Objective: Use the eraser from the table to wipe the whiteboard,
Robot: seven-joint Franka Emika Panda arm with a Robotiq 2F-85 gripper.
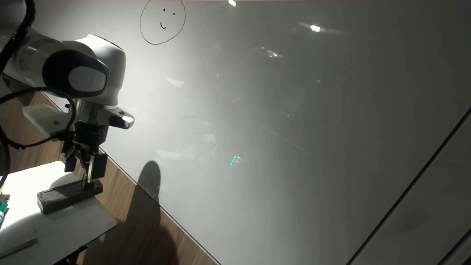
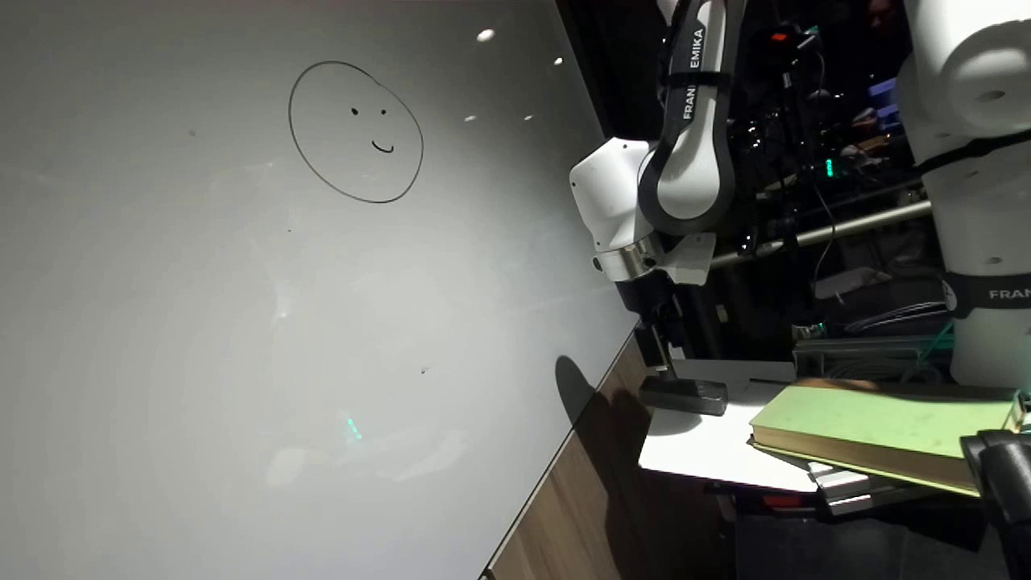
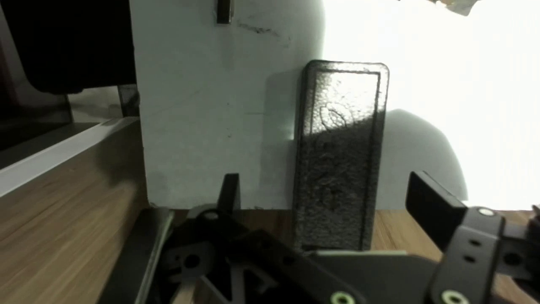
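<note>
The eraser (image 1: pixel 62 197), a dark grey oblong block, shows in both exterior views (image 2: pixel 683 396) and in the wrist view (image 3: pixel 337 160). It lies at the white table (image 1: pixel 79 224), its near end reaching past the table's edge. My gripper (image 3: pixel 324 177) is open, its two fingers apart on either side of the eraser with gaps. In the exterior views the gripper (image 1: pixel 84 171) points down over the eraser's overhanging end; I cannot tell whether it touches. The whiteboard (image 2: pixel 201 362) bears a smiley face doodle (image 2: pixel 356 131) and also fills much of an exterior view (image 1: pixel 294 184).
Wood panelling (image 1: pixel 116 180) runs below the whiteboard beside the table. A thick green book (image 2: pixel 874 427) lies at the table's side. A thin dark bar (image 1: pixel 18 248) and a green-capped item (image 1: pixel 3 208) are on the table. A black cable (image 1: pixel 33 145) hangs by the arm.
</note>
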